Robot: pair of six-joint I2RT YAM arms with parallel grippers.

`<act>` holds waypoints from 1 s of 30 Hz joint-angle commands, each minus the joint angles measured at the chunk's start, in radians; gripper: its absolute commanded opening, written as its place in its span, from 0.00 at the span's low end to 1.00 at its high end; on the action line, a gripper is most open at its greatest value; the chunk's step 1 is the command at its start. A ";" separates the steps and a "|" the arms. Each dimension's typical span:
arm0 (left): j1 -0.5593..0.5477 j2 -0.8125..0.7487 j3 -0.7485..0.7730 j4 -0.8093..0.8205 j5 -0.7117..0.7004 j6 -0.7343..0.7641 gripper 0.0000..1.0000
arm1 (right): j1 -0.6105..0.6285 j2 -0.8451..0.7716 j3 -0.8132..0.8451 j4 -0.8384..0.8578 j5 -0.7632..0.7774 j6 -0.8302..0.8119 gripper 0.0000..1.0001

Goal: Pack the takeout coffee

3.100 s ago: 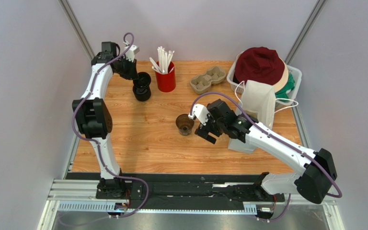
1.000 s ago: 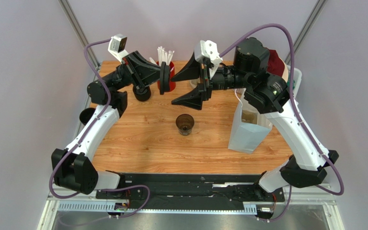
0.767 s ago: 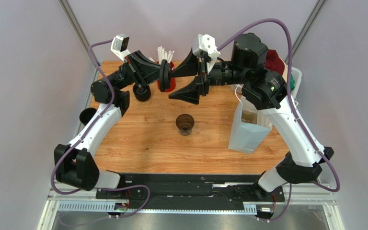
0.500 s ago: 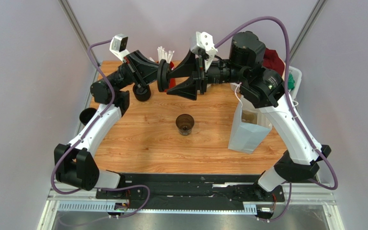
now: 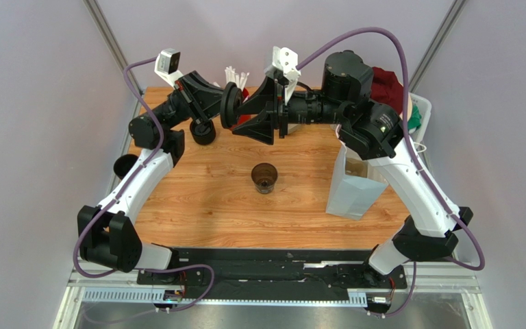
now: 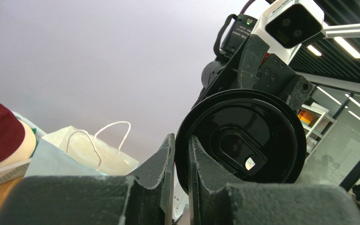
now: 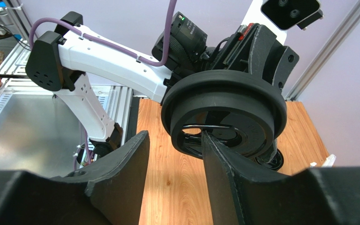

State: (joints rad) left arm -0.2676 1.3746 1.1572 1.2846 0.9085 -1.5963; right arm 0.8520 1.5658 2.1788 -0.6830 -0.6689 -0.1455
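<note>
takeout coffee [image 5: 264, 177] stands uncapped at mid-table as two grippers meet over its lid [image 5: 229, 107]

we judge the step in hand a handover of the black round lid, held on edge above the far side of the table [image 5: 197, 205]: the left gripper [image 6: 179, 145] pinches its rim tight, while the right gripper [image 7: 175, 136] faces it with jaws apart, tips by the lid's lower edge; we cannot tell if they touch. next, as we read it, the right jaws must close on the lid before the left lets go, then cap the drink squarely and lower it into the white paper bag [image 5: 353, 188]. the takeout coffee is small, see-through brown plastic, dark inside, upright, well apart from both grippers.
</note>
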 commanded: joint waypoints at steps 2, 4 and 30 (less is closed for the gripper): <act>-0.009 -0.014 -0.001 0.061 -0.011 0.030 0.00 | 0.044 -0.015 -0.004 0.020 0.091 0.026 0.48; -0.001 -0.014 0.001 0.058 -0.011 0.030 0.00 | 0.044 -0.018 -0.002 0.016 0.101 0.024 0.45; 0.033 -0.025 -0.004 0.044 0.000 0.047 0.18 | 0.064 -0.038 -0.001 -0.013 0.147 0.003 0.00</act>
State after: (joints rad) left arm -0.2447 1.3743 1.1515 1.2850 0.9104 -1.5841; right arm 0.9020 1.5482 2.1597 -0.6846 -0.5182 -0.1402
